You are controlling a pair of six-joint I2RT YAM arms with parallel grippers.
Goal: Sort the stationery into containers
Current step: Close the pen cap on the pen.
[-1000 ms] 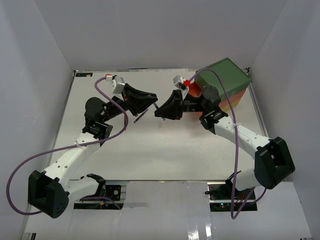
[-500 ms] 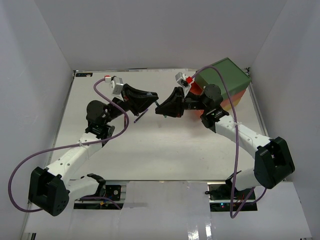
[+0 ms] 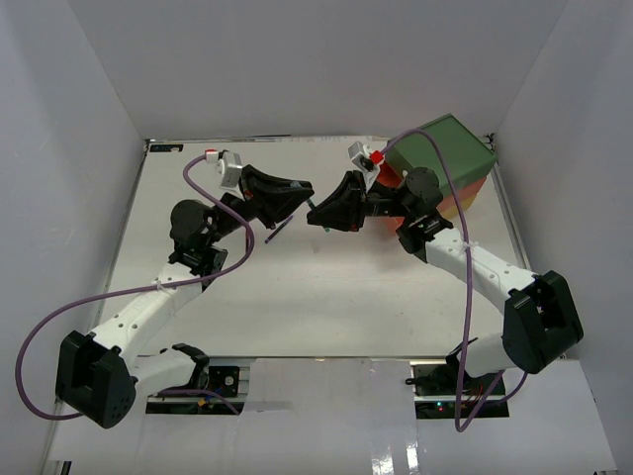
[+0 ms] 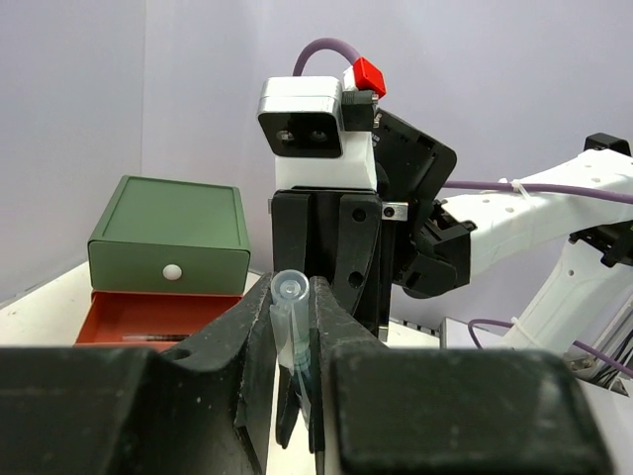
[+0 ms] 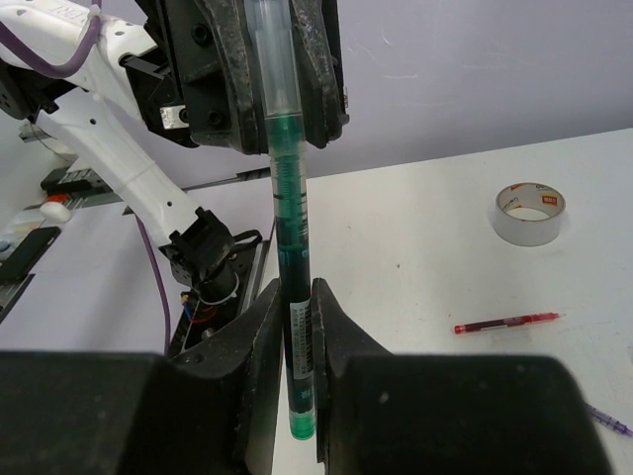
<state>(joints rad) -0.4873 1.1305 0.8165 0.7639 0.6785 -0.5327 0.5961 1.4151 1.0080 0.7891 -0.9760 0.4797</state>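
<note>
The drawer chest [image 3: 442, 158] stands at the table's [image 3: 326, 297] far right, its orange drawer [image 4: 163, 317] open. Above mid-table, the left gripper [image 4: 290, 309] and right gripper [image 5: 295, 309] each pinch one end of a green pen [image 5: 289, 198]. A tape roll [image 5: 530, 213] and red pen [image 5: 506, 323] lie below.

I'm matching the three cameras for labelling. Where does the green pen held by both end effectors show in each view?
Top external: the green pen is a short sliver at mid-table, between the two arms' tips.
Left wrist: lower centre, clear end towards the camera.
Right wrist: upright down the middle.
Shared landmark: the left end effector and right end effector both clamp it in every view.
</note>
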